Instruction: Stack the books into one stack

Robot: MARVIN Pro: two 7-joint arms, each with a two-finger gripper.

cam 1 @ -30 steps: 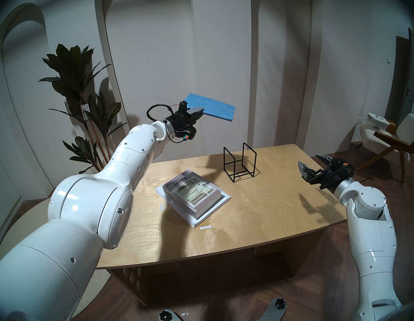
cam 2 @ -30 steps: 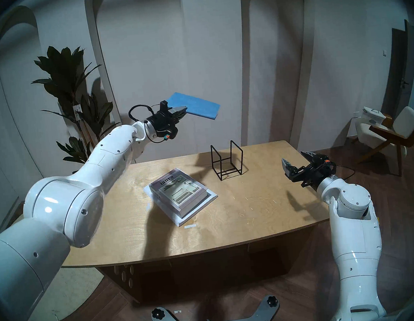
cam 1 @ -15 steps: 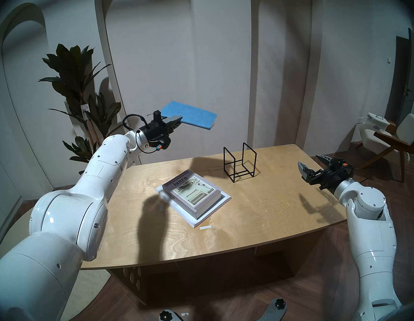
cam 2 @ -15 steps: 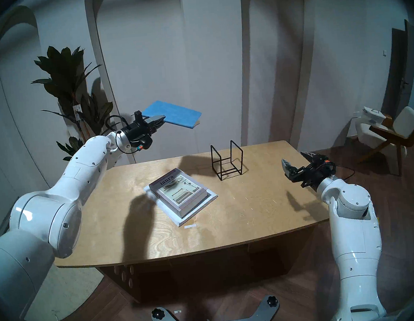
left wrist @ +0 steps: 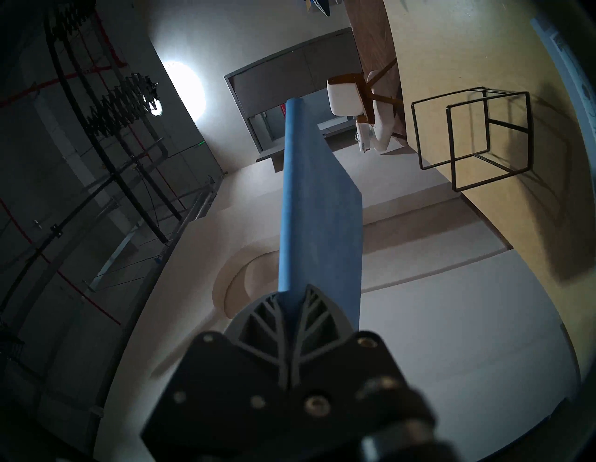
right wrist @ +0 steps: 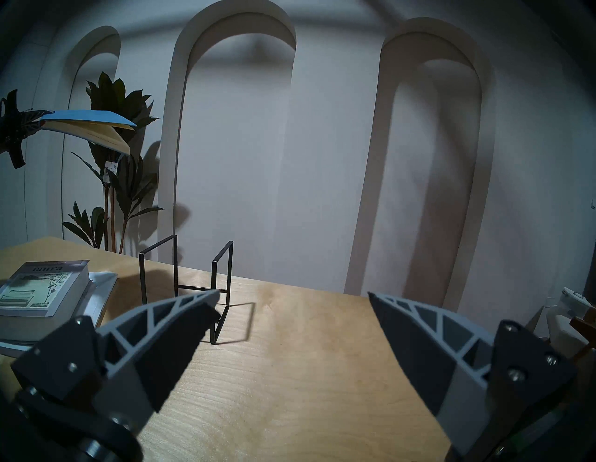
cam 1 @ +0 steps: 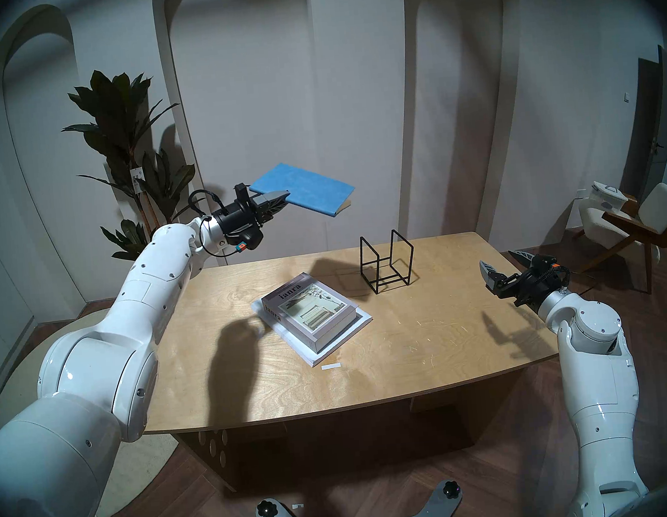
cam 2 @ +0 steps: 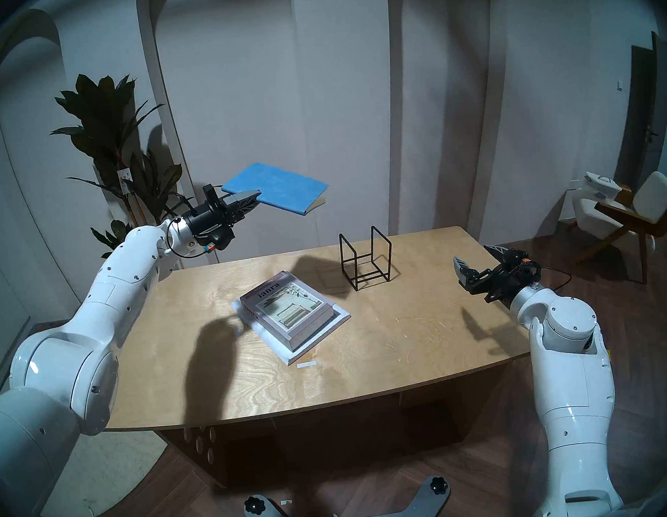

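Blue book (cam 1: 302, 188) clamped by one edge in left tool (cam 1: 280, 200), jutting rightward, right tool (cam 1: 503, 263) spread wide, holding nothing

1. The room is dim; a bright lamp (left wrist: 185, 85) glares white in the left wrist view.
2. Hard dark shadows fall across the table (cam 1: 412, 349).
3. Every view has a dark fisheye rim that bends the wall arches.
4. Close-up gripper parts look soft and blurred.
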